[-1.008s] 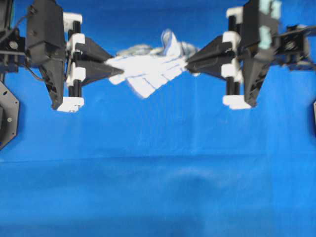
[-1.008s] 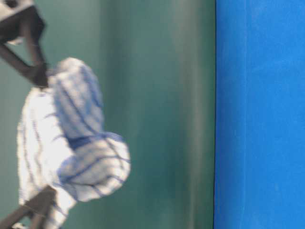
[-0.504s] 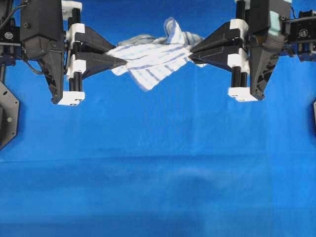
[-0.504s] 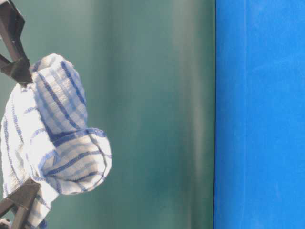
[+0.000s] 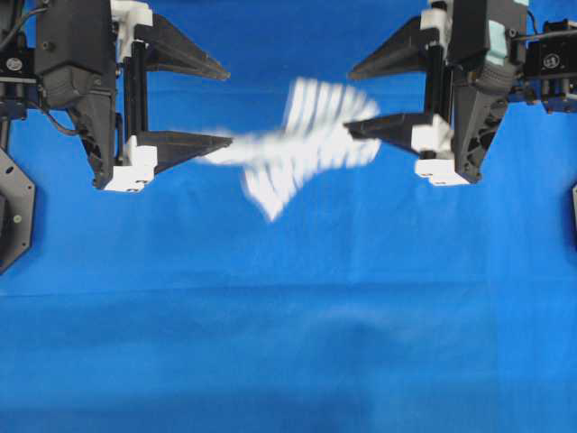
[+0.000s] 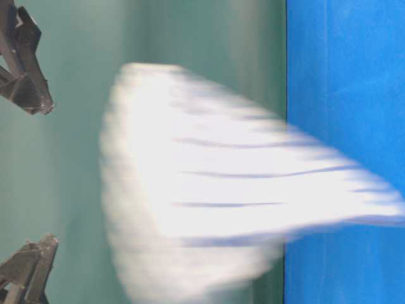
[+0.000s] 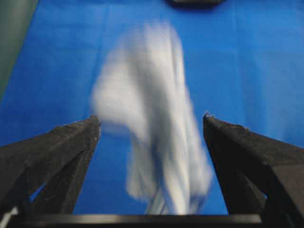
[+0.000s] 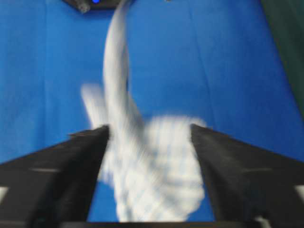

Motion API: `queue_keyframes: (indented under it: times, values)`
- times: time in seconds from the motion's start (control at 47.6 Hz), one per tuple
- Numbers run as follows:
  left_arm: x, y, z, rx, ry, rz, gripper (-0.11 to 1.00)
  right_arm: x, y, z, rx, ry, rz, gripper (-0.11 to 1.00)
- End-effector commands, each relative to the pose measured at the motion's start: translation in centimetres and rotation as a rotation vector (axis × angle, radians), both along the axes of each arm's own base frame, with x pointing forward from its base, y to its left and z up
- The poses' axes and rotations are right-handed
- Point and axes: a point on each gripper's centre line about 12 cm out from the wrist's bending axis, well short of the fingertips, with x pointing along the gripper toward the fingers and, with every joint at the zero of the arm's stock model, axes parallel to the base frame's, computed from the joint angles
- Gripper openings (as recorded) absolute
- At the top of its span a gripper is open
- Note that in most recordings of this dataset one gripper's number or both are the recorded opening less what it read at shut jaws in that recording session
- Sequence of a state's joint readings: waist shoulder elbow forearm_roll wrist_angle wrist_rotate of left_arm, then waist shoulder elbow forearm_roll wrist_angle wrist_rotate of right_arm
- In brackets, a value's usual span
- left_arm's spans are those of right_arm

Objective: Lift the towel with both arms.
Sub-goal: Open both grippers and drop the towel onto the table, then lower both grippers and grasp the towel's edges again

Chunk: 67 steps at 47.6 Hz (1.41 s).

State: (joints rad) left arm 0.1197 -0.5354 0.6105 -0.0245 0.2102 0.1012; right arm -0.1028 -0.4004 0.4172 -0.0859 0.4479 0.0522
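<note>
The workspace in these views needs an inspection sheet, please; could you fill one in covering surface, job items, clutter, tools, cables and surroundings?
Surface: blue table covering, faint creases.
Job's things: checked towel, motion-blurred between the two tools, gripped by neither.
Clutter: nothing seen.
Tools: left tool open; right tool open; the towel blur overlaps their lower fingers.
Cables: black cable at the left arm's top corner.
Surroundings: green wall behind the table in the table-level view.

Bare blue covering point(image 5: 288, 343) lies open below; only the blurred towel point(image 5: 297, 149) hangs between both claws.
</note>
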Motion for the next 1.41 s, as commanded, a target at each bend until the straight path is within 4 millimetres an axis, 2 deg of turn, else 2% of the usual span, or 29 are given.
queue_keyframes:
  times: [0.0,0.063,0.126,0.294,0.525,0.693,0.966,1.155,1.386]
  values:
    - [-0.3,0.0,0.9,0.002,-0.028,0.002,0.93,-0.1,0.1,0.9,-0.003,-0.027,0.001,0.69]
    - [-0.3,0.0,0.7,-0.002,-0.023,0.003,0.92,-0.1,0.1,0.7,0.001,-0.020,0.000,0.64]
    - [-0.3,0.0,0.2,-0.006,-0.010,0.004,0.92,-0.2,0.1,0.2,0.008,-0.010,-0.001,0.65]
    - [0.1,-0.5,-2.7,-0.021,0.044,-0.011,0.92,0.0,0.8,-3.2,0.039,0.042,0.009,0.66]
    - [1.4,-1.6,-9.5,-0.028,0.141,-0.045,0.92,0.8,1.9,-9.8,0.085,0.129,0.027,0.66]
    - [2.4,-1.9,-13.5,-0.031,0.185,-0.055,0.92,1.7,2.1,-14.0,0.108,0.184,0.024,0.66]
    - [4.7,-3.1,-20.0,-0.036,0.315,-0.086,0.92,3.4,2.2,-19.3,0.126,0.248,0.022,0.66]
    - [5.7,-4.0,-23.1,-0.035,0.390,-0.111,0.92,4.4,2.8,-22.6,0.134,0.288,0.035,0.66]
    - [6.2,-4.0,-25.1,-0.034,0.401,-0.109,0.92,5.0,3.5,-25.3,0.142,0.290,0.051,0.66]
